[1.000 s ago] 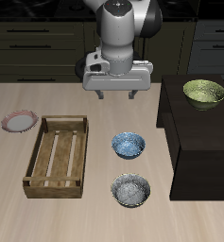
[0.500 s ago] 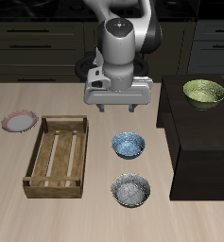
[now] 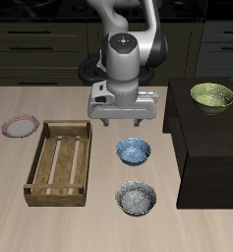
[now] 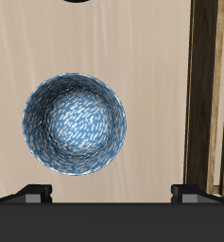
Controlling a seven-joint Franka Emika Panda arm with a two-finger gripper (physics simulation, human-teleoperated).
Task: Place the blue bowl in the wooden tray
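The blue bowl [image 3: 134,151] stands upright on the table, between the wooden tray [image 3: 60,162] and the dark cabinet. Its speckled blue inside shows in the wrist view [image 4: 75,123]. My gripper [image 3: 121,120] hangs just above and slightly behind the bowl, open and empty, not touching it. Its two fingertips [image 4: 31,194] show apart at the edge of the wrist view. The tray is a low light-brown crate with a slatted bottom and nothing in it; one wall shows in the wrist view [image 4: 210,95].
A grey speckled bowl [image 3: 137,199] sits nearer the table's front edge. A larger olive-green bowl [image 3: 212,96] stands on the dark raised cabinet [image 3: 202,148]. A small pinkish plate [image 3: 21,126] lies beside the tray.
The gripper has come down and forward toward the blue bowl. The bowls and tray have not moved.
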